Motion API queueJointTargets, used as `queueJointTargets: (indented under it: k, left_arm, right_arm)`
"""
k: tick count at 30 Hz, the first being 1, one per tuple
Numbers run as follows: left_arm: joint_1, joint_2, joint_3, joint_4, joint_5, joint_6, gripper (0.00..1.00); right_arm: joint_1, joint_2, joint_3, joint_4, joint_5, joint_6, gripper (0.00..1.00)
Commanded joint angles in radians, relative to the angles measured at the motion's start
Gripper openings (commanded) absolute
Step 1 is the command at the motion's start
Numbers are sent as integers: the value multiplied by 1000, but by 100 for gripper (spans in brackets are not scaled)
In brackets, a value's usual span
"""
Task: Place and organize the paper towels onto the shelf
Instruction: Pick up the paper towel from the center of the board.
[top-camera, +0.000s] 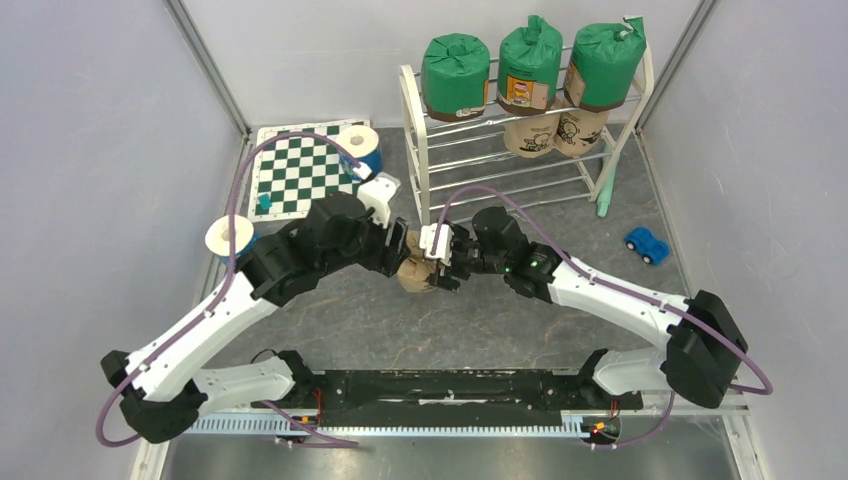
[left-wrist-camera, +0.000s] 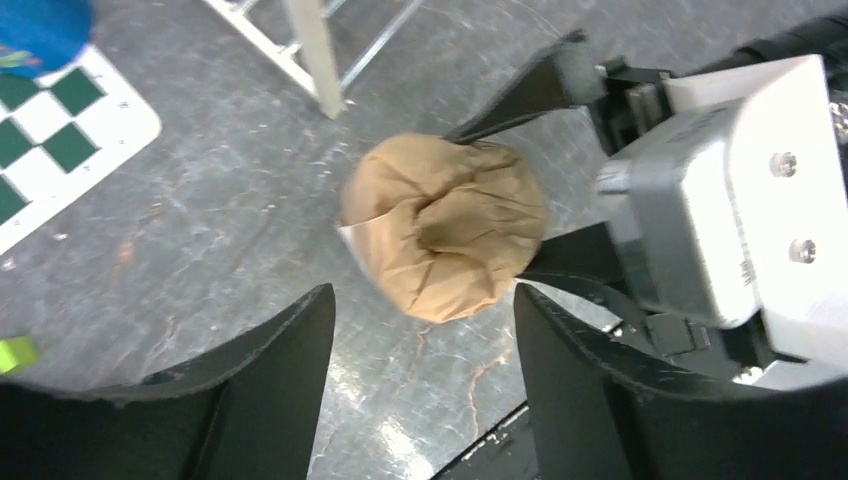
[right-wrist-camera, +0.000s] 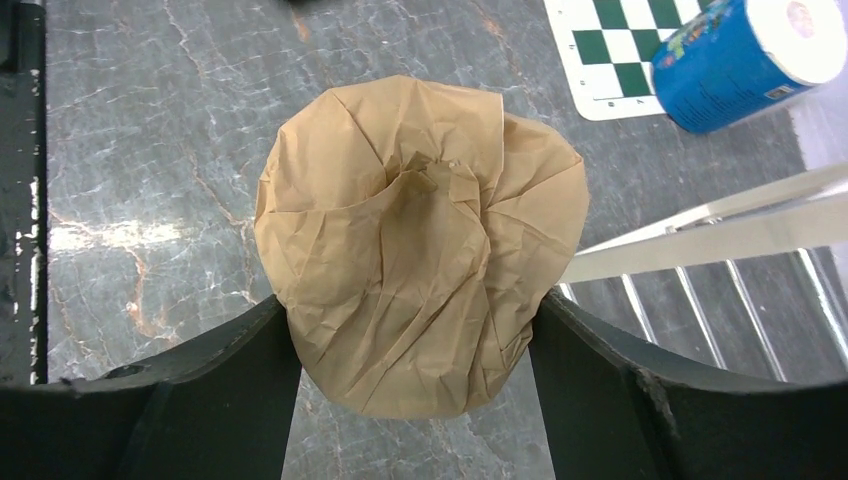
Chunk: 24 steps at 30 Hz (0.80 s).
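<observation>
- Counting in the top view: three green rolls (top-camera: 528, 65) fill the top tier of the shelf (top-camera: 414, 140), and a tan pair (top-camera: 555, 132) sits on the tier below, at upper right of frame. A blue roll (top-camera: 360, 150) stands on the board (top-camera: 300, 170) at upper centre and a white roll (top-camera: 230, 237) at mid left. The ninth may be hidden under the left arm (top-camera: 290, 265). So five are shelved and four are left.
- Left wrist view: the left gripper (left-wrist-camera: 425, 300) stands wide, both fingers clear of the tan roll (left-wrist-camera: 445, 225) at frame centre.
- Right wrist view: the right gripper (right-wrist-camera: 412, 310) is closed on that roll, with a finger against each side and the shelf rods at right. The next job, I judge, is carrying it beside the tan pair.
</observation>
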Motion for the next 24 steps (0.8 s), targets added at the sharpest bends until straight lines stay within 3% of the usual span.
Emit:
queueJointTargets:
  k: [1,7,14,24]
  left_arm:
    - [3,-88,1,43,-244,51,78]
    - [24,-231,-185,196,-570,95,99]
    - [40,-376,-404,397,-768,154,100]
    - [62,-391,-475,419,-779,176,100]
  right_arm:
    - [-15,-82,20,58,77,14,57]
    - [-87,-148,48,50,178,85,56]
    - [-183,-147,130,-5,269,118,55]
    - [-239,-50,287,34,342,148,56]
